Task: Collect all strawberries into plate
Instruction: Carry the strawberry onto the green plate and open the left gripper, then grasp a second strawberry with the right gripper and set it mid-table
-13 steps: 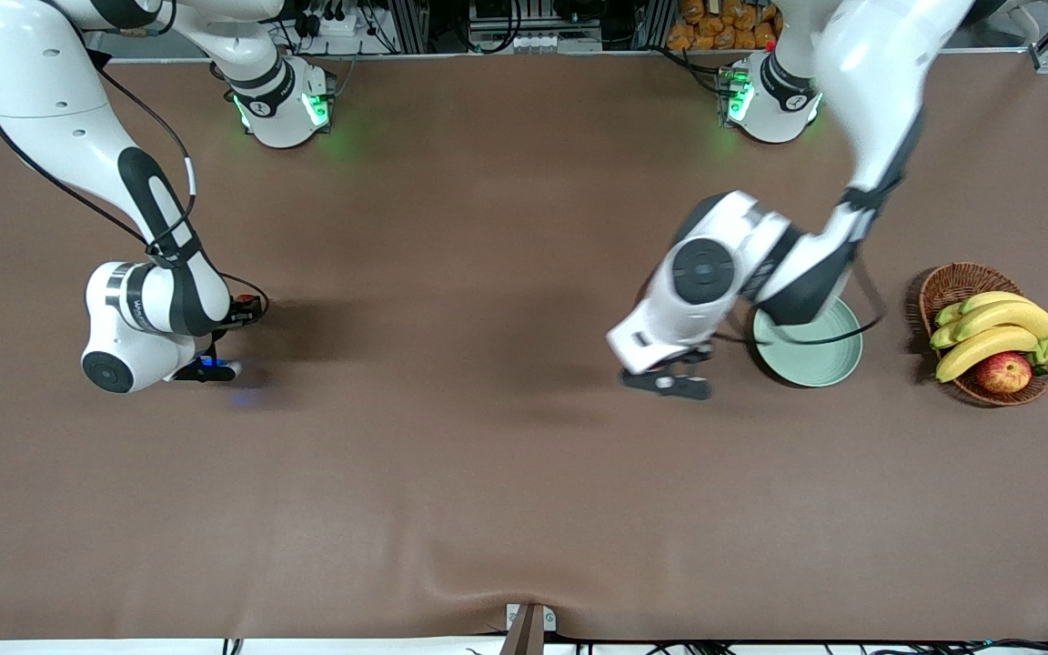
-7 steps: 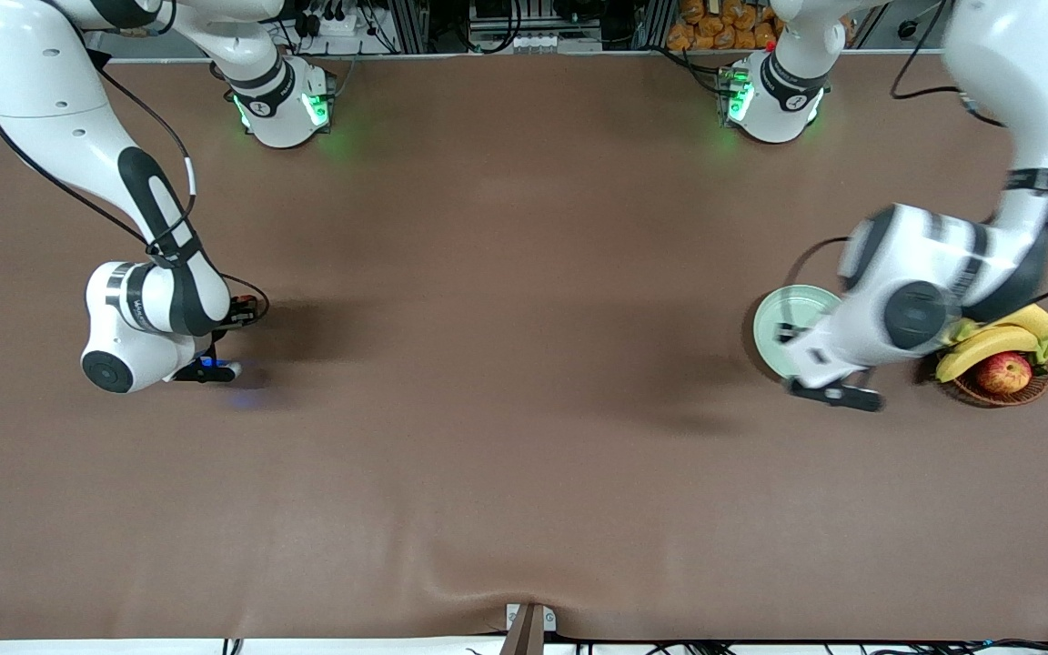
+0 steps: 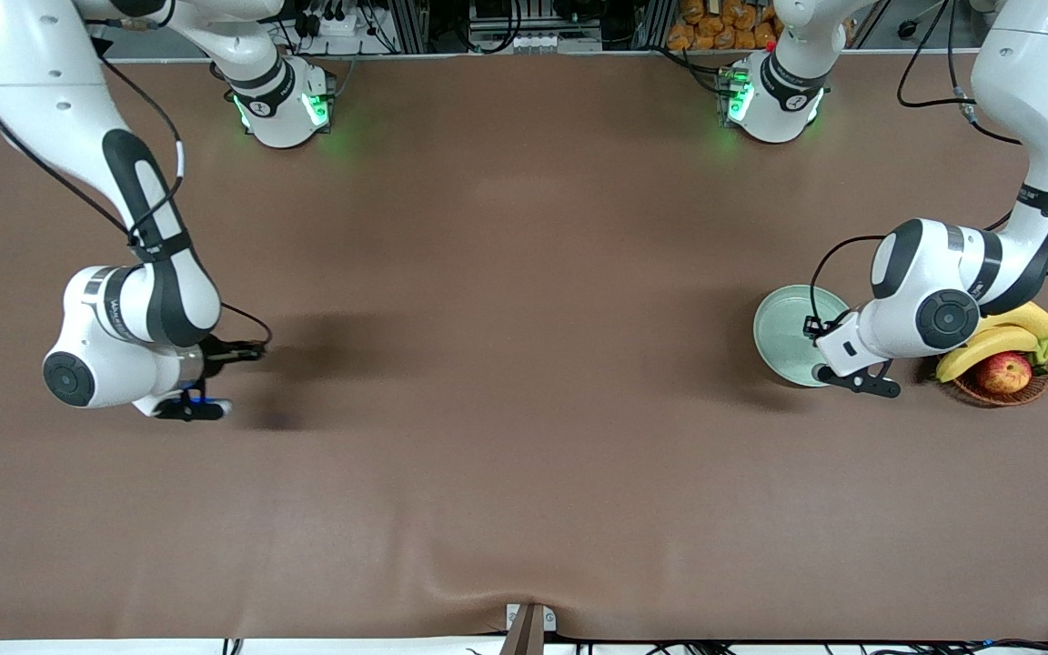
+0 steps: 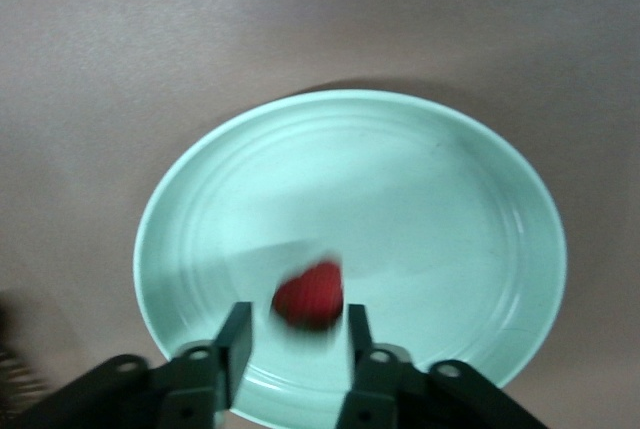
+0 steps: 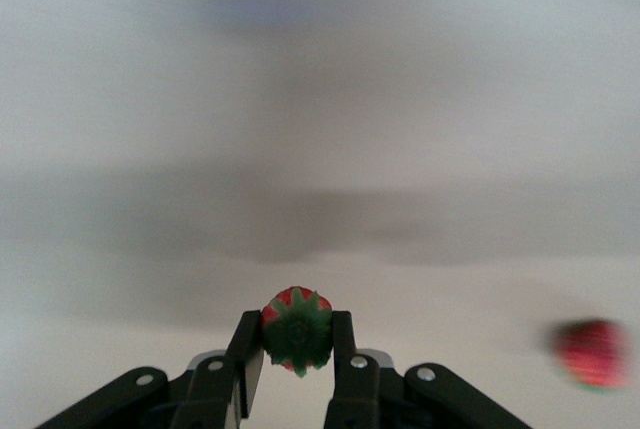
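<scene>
Mint-green, the plate (image 3: 786, 320) sits on the brown bench (image 3: 506, 364) toward the left arm's end, about mid-height in the front view, with a wicker basket (image 3: 997, 397) of bananas (image 3: 988, 342) and an apple (image 3: 1004, 371) beside it. The left gripper (image 3: 859, 382) hangs over the plate's rim on the basket side. Its wrist view shows its fingers (image 4: 238, 334) parted, with the first strawberry (image 4: 310, 295) in the gap between them, clear of at least 1 finger and over the plate's bare floor (image 4: 400, 169). This reads as the release step for that berry; whether it has landed I cannot tell. At the right arm's end, slightly lower in the front view, the right gripper (image 3: 195, 402) is low over the bench, and its wrist view shows it pressed onto the second strawberry (image 5: 297, 329), green cap facing the camera. The third strawberry (image 5: 590, 354) lies on the bench near that gripper. So 1 berry is at the plate, 1 is freshly pinched and 1 waits. Next, I judge, the right arm must carry its lifted berry along the bench to the plate, which calls for the left arm to clear the space above it first.
</scene>
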`<state>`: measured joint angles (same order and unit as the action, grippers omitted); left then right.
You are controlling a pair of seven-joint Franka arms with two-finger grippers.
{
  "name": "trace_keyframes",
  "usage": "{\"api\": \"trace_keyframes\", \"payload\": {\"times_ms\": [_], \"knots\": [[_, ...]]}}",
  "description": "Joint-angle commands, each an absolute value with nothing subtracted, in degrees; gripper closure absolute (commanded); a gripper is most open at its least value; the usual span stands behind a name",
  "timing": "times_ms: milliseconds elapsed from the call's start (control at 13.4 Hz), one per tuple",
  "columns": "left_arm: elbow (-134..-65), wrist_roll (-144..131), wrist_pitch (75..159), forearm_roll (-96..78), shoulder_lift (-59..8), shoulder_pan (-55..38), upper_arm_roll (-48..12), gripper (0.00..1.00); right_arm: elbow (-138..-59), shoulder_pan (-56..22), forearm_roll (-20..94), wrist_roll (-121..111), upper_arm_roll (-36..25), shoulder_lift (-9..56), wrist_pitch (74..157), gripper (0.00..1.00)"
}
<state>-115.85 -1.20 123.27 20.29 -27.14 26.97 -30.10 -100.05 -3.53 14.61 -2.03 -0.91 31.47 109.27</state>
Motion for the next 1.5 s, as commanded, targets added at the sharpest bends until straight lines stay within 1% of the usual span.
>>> {"api": "trace_keyframes", "payload": {"times_ms": [0, 150, 224, 449, 524, 673, 748, 823, 898, 973, 1048, 1197, 1272, 1422], "knots": [[-116.02, -1.85, 123.84, 21.62, -24.44, 29.09, -31.46, 0.0, -98.53, -12.53, 26.67, 7.34, -1.05, 31.29, 111.69, 0.94], [-113.48, -1.76, 122.01, 20.49, -21.46, 29.09, -32.34, 0.0, -97.65, -19.3, 31.01, 16.13, -1.05, 32.25, 116.34, 0.92], [-111.2, -1.76, 119.29, 19.09, -19.88, 29.09, -33.13, 0.0, -97.47, -22.03, 33.2, 19.39, -1.05, 32.95, 118.98, 0.92], [-100.93, -2.46, 105.52, 14.34, -18.81, 29.09, -35.85, 0.0, -96.33, -29.25, 42.94, 24.43, -1.05, 36.64, 127.76, 0.88], [-98.2, -2.63, 102.08, 12.59, -18.81, 29.09, -36.56, 0.0, -95.98, -31.18, 46.02, 24.43, -1.05, 37.78, 129.88, 0.85], [-95.28, -2.99, 98.71, 9.33, -18.63, 29.09, -37.7, 0.0, -95.8, -34.52, 51.39, 24.43, -1.05, 39.8, 134.01, 0.81], [-95.01, -4.12, 98.27, 7.92, -18.2, 29.09, -38.58, 0.0, -95.28, -36.19, 53.33, 24.35, -1.05, 41.12, 136.64, 0.76], [-95.01, -5.87, 98.26, 6.95, -17.76, 29.0, -39.37, 0.0, -95.1, -37.69, 54.48, 24.43, -1.05, 42.09, 139.11, 0.67], [-95.01, -8.76, 98.26, 6.6, -17.67, 28.83, -40.68, 0.0, -95.1, -38.49, 55.01, 24.35, -1.05, 42.36, 140.87, 0.51], [-95.01, -13.05, 98.26, 6.68, -17.75, 28.74, -42.61, 0.0, -95.1, -38.5, 54.85, 24.26, -1.05, 42.1, 141.15, 0.16], [-95.01, -16.75, 98.35, 6.94, -17.93, 28.65, -44.54, 0.0, -95.1, -37.8, 54.76, 24.17, -1.05, 41.75, 140.89, 0.0], [-95.1, -20.99, 98.7, 6.86, -18.46, 27.95, -46.84, 0.0, -95.27, -35.43, 54.32, 24.08, -1.05, 40.7, 139.49, 0.0], [-95.27, -22.14, 98.79, 6.59, -18.46, 26.99, -47.02, 0.0, -95.36, -34.2, 54.23, 24.08, -1.14, 39.82, 136.96, 0.0], [-95.54, -25.12, 98.79, 6.5, -18.54, 25.14, -47.02, 0.0, -95.71, -29.21, 52.75, 23.91, -1.23, 37.63, 129.41, 0.0]]}}
